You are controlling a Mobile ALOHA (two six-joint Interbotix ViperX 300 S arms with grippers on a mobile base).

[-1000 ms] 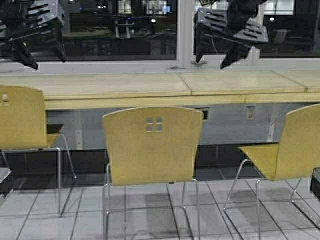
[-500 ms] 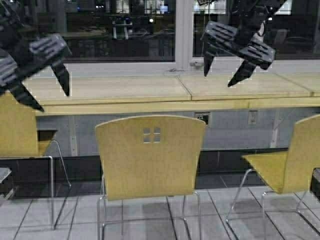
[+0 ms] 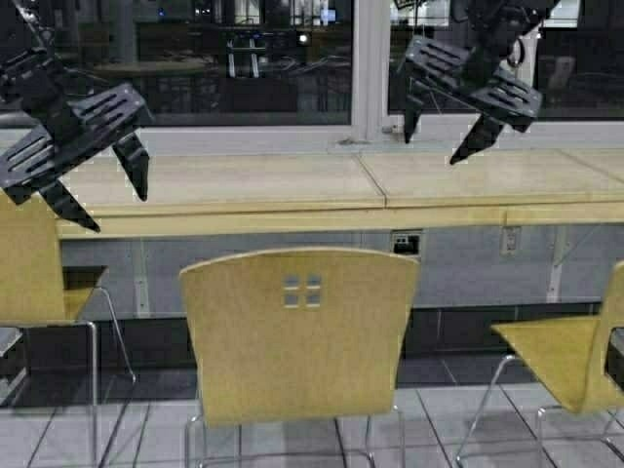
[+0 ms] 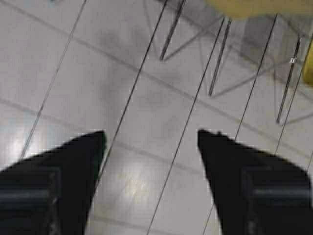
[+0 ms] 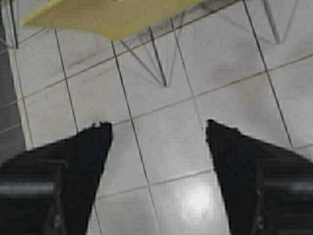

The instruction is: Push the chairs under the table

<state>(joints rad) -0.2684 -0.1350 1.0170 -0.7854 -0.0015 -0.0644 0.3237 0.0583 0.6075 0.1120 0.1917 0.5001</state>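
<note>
Looking at the high view first: the middle chair (image 3: 300,336) stands square in front of the robot, its back facing the camera, pulled out from the counter (image 3: 292,195) with a clear gap between them. Another chair (image 3: 34,263) sits at the left edge and a third chair (image 3: 565,356) at the right, both also pulled out. The left tool (image 3: 93,190) hangs up high on the left, fingers spread wide, holding nothing. The right tool (image 3: 437,136) is raised over the counter, also wide open and empty. Neither touches a chair.

Left wrist view: open fingers (image 4: 63,171) over bare floor tiles (image 4: 98,73), with chrome legs (image 4: 217,58) farther off.

Right wrist view: same deal, spread fingers (image 5: 73,161) over tiles and a bit of yellow seat (image 5: 112,17) beyond.

To do this well, the robot probably wants both tools lowered onto the top of the middle chair's back, evenly either side, then a straight slow drive so the chair doesn't twist or tip.
</note>
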